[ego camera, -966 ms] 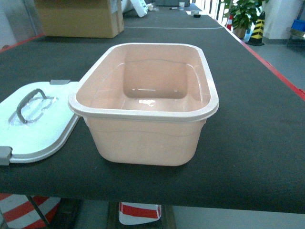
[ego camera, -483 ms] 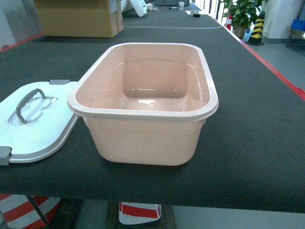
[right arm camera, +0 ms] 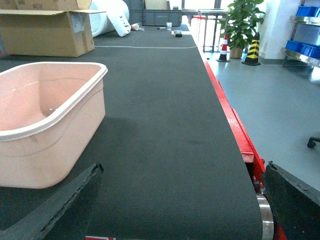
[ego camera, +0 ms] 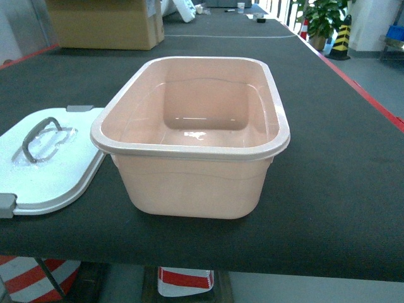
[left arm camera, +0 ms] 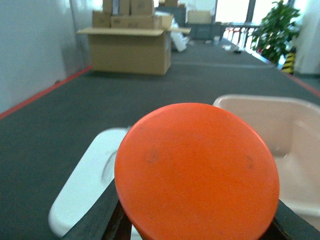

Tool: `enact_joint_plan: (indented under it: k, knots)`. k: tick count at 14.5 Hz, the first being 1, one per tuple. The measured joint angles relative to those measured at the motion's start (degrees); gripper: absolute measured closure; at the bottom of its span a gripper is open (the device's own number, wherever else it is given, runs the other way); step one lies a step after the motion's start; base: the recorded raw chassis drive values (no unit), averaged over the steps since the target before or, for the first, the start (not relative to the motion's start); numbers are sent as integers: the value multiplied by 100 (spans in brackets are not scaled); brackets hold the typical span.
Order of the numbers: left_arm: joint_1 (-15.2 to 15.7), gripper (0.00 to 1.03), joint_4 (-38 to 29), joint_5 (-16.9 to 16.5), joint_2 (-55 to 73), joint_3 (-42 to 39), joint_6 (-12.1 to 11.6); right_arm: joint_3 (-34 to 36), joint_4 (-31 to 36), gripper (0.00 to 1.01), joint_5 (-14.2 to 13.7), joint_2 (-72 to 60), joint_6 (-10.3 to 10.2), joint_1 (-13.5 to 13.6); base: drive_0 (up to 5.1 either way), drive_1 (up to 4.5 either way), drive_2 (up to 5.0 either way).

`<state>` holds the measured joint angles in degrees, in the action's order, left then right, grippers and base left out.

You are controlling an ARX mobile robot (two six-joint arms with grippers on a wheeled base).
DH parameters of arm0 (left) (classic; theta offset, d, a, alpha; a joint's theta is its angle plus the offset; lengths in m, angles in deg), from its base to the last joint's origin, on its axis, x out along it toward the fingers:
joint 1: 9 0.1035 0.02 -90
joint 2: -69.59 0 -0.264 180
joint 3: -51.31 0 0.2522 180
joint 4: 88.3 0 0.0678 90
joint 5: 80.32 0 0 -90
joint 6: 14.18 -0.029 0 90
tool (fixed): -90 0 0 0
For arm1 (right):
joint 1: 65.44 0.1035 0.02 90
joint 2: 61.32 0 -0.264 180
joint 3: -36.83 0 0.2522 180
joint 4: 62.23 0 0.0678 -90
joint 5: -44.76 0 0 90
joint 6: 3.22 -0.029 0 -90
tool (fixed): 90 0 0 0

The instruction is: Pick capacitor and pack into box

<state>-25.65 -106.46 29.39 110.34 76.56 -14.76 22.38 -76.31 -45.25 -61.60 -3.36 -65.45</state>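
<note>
Head view: pink box (ego camera: 196, 183) sits open on the dark table mat (ego camera: 328, 189), nothing visible inside it. White lid (ego camera: 47, 167) with grey handle (ego camera: 39, 137) lies flat on the mat just left of the box, its edge tucked near the box rim. Neither arm shows in the head view.

Left wrist view: the orange capacitor (left arm camera: 197, 172) fills the centre of the frame, close to the camera, pinched between the dark fingers (left arm camera: 102, 220) of the left gripper (left arm camera: 197, 227); jaws closed against its sides at lower left and lower right. Behind it the lid (left arm camera: 90, 185) lies below-left and the box (left arm camera: 285, 135) to the right, so the capacitor is held above the table, short of the box opening.

Right wrist view: right gripper (right arm camera: 175, 210) has its fingers (right arm camera: 60, 205) spread wide, nothing between them, above bare mat to the right of the box (right arm camera: 45, 120). Red table edge (right arm camera: 235, 135) runs along the right.

Cardboard carton (ego camera: 104, 24) and a potted plant (ego camera: 322, 19) stand at the far end.
</note>
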Motion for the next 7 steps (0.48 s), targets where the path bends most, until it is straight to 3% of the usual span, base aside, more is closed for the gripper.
enact_joint_plan:
  k: [2,5,7]
  knots:
    - [-282,59,-1200,-280,1947,1156,26,0,0,3,0,0,0,0,0,0,0]
    - [-625,59,-1145,-621,4483,2977,11,0,2,3,0,0,0,0,0,0,0]
    - [-732,59,-1051,-688,5473,3842,28,0,0,3,0,0,0,0,0,0,0]
